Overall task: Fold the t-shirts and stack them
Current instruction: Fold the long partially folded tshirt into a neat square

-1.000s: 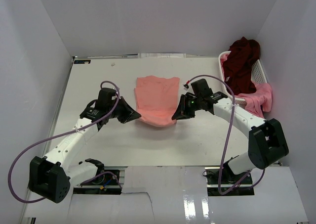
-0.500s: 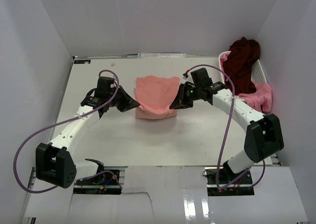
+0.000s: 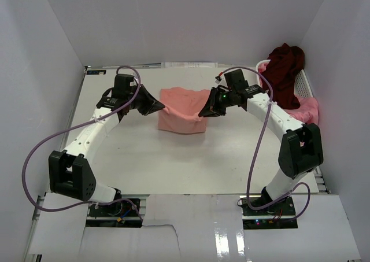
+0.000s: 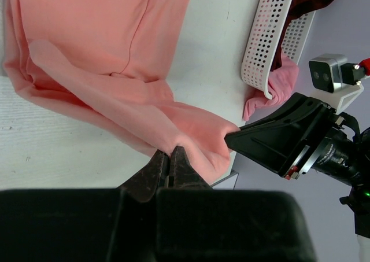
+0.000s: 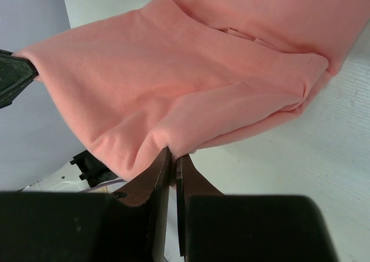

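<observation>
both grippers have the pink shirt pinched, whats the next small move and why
Probably carry both pinched corners a bit farther toward the back of the table, then lower them. The left gripper and right gripper are each shut on an edge of the salmon-pink shirt, which is lifted and doubled over itself, so the fold is not yet laid flat.

A white slatted basket (image 3: 304, 88) stands on the white surface (image 3: 173, 158), well apart from the right hand (image 3: 202, 114), on its outer side.
</observation>
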`<action>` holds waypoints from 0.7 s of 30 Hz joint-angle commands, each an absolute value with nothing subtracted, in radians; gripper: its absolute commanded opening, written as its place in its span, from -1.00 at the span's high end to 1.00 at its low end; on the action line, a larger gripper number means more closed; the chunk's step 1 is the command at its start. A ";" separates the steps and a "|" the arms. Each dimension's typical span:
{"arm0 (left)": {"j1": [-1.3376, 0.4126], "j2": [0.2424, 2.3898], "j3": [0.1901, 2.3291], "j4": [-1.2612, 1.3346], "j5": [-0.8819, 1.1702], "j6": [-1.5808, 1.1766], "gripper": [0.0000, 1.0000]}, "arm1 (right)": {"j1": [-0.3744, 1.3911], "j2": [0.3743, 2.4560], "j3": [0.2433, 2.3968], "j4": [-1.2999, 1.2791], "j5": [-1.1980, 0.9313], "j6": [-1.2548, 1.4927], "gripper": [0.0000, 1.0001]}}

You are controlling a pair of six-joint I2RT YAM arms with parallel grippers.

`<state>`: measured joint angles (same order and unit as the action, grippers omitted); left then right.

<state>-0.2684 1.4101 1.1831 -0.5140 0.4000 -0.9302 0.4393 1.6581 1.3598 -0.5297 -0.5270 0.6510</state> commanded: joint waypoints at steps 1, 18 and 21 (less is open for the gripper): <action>-0.249 1.445 1.247 -0.497 0.420 -0.908 1.00 | 0.422 1.690 1.416 -0.538 -0.563 0.655 0.85; -0.181 1.646 1.413 -0.468 0.459 -0.953 1.00 | 0.351 1.870 1.597 -0.538 -0.618 0.784 0.85; -0.175 1.674 1.454 -0.472 0.459 -0.946 1.00 | 0.339 1.904 1.626 -0.543 -0.621 0.787 0.85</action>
<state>-0.1867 1.6737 1.3884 -0.4877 0.4442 -0.9508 0.3557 1.8778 1.5642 -0.5350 -0.5995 0.7696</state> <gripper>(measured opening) 0.045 0.095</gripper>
